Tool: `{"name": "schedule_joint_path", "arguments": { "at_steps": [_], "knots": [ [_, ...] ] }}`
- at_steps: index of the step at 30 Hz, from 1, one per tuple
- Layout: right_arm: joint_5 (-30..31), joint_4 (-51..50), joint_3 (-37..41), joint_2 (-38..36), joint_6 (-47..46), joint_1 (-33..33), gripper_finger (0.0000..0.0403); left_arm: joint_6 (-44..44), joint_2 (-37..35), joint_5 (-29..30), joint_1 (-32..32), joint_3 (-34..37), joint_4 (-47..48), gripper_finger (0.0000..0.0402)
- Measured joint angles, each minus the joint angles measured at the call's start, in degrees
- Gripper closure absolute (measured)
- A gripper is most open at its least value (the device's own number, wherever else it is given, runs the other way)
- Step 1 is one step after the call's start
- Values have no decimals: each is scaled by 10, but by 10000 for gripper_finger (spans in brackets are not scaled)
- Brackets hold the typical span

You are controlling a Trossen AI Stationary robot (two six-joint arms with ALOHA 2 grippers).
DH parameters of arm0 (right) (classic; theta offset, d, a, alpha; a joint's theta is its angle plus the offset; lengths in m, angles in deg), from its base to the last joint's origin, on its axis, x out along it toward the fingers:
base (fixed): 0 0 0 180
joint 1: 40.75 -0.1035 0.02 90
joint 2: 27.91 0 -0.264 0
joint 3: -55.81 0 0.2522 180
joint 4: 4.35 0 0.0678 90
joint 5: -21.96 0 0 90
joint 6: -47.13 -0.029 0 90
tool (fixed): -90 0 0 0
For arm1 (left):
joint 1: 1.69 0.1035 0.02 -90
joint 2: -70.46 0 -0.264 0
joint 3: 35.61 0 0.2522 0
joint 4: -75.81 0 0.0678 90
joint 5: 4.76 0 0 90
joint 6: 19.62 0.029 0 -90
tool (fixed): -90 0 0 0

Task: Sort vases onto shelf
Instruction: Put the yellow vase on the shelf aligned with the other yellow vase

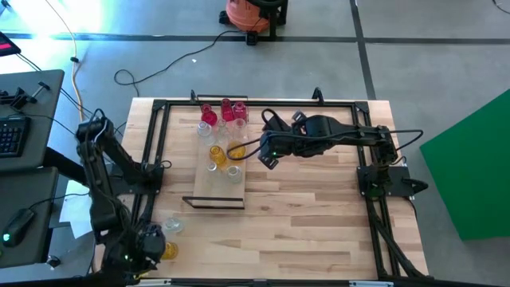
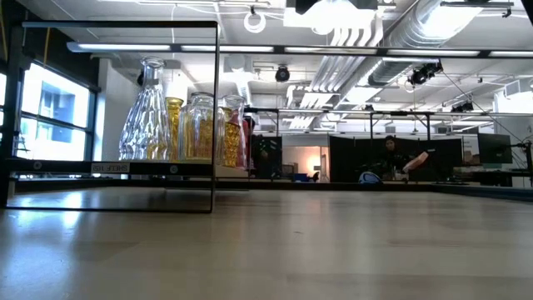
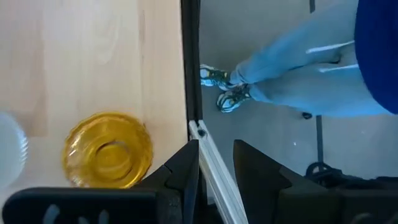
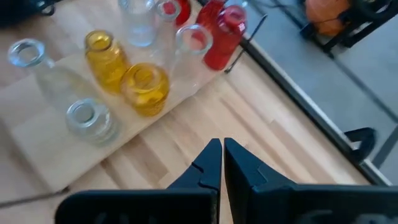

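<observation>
The shelf point(image 1: 209, 185) lies left of the table's middle. Several vases stand on it: red ones point(image 1: 209, 116) at its far end, amber ones point(image 4: 145, 88) and clear ones point(image 4: 91, 119) nearer. An amber vase point(image 3: 109, 150) and a clear vase point(image 1: 173, 227) stand on the tabletop near its near left corner. My left gripper point(image 3: 216, 149) hovers open beside the amber vase, over the table's edge, holding nothing. My right gripper point(image 4: 222, 158) is shut and empty, raised just right of the shelf point(image 4: 37, 134).
The table's black frame rail point(image 3: 189, 62) runs past my left fingers. A person's legs and shoes point(image 3: 224, 93) stand on the floor beyond that edge. Bare tabletop point(image 1: 311, 223) spreads right of and nearer than the shelf.
</observation>
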Motion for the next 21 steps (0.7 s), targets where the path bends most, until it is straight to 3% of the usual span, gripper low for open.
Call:
{"name": "schedule_joint_path", "arguments": {
  "at_steps": [5, 11, 21],
  "knots": [
    [-39, -7, 0, 0, 0, -2, 403, 8, 28, -2, -2, 0, -20, 312],
    [-42, -19, 0, 0, -5, -17, 403, -15, 44, -62, -4, 0, -6, 304],
    [-24, -24, 0, 0, 3, -28, 403, -72, 15, -62, 3, 0, -11, 247]
  ]
}}
